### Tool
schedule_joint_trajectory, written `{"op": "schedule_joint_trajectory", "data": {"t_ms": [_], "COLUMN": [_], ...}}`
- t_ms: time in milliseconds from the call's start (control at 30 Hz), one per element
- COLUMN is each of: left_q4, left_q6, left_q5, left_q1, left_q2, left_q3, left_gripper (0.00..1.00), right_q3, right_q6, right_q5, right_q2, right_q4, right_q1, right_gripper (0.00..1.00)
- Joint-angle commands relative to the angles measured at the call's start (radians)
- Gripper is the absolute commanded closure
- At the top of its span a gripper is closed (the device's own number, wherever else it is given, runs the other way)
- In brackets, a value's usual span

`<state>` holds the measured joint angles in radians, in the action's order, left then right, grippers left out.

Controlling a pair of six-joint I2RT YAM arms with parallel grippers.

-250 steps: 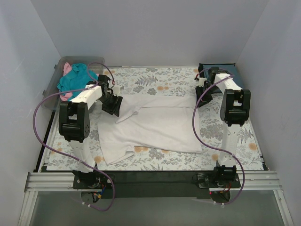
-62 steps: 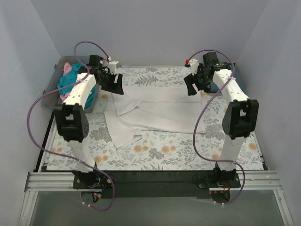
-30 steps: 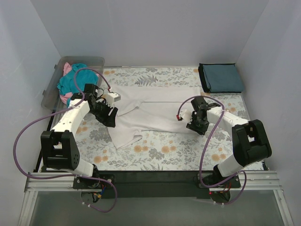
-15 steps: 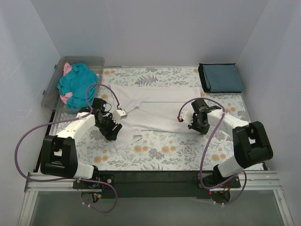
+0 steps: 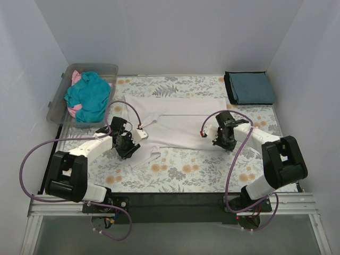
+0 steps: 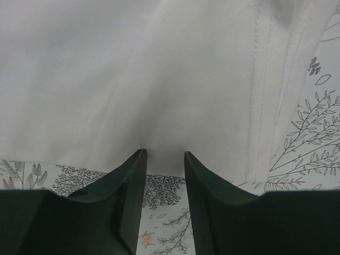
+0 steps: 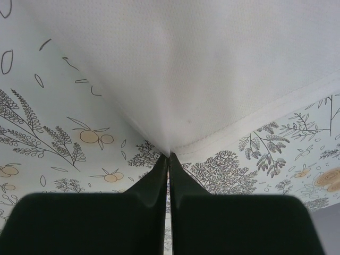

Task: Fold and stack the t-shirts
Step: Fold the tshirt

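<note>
White t-shirt lay mid-frame. Right gripper pinched its hem; left gripper straddled its edge, jaws parted. Only the top view showed teal t-shirt upper left, slate-blue t-shirt upper right.

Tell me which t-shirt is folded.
The dark slate-blue t-shirt at far right: a neat rectangle. The white t-shirt lies spread out; the teal t-shirt and pink t-shirt sit crumpled in the clear plastic bin.
</note>
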<state>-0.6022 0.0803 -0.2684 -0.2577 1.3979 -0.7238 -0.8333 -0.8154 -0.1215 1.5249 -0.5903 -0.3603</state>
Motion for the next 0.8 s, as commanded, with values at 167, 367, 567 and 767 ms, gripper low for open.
{"op": "schedule_joint_trajectory", "data": {"t_ms": [167,367,567,767], "left_q4": [0.009,0.002,-0.141,-0.344], "left_q6": [0.046,0.023,0.012,0.007], "left_q5": [0.052,0.055,-0.008,-0.017], "left_q1": [-0.026,-0.035,-0.035,-0.035], "left_q2": [-0.057,-0.06,-0.128,-0.191], "left_q3": [0.087,0.104,0.037,-0.072], "left_gripper": [0.68,0.88,1.0,1.0], "right_q3": [0.011,0.013,0.025,0.036], "right_q6": [-0.001,-0.001,-0.001,-0.013], "right_q5": [-0.004,-0.004,0.013,0.059], "right_q2": [-0.012,-0.026,-0.095,-0.226], "right_q4": [0.023,0.02,-0.026,-0.106], "right_q1": [-0.002,-0.003,-0.003,-0.002], "right_gripper": [0.99,0.99,0.99,0.99]}}
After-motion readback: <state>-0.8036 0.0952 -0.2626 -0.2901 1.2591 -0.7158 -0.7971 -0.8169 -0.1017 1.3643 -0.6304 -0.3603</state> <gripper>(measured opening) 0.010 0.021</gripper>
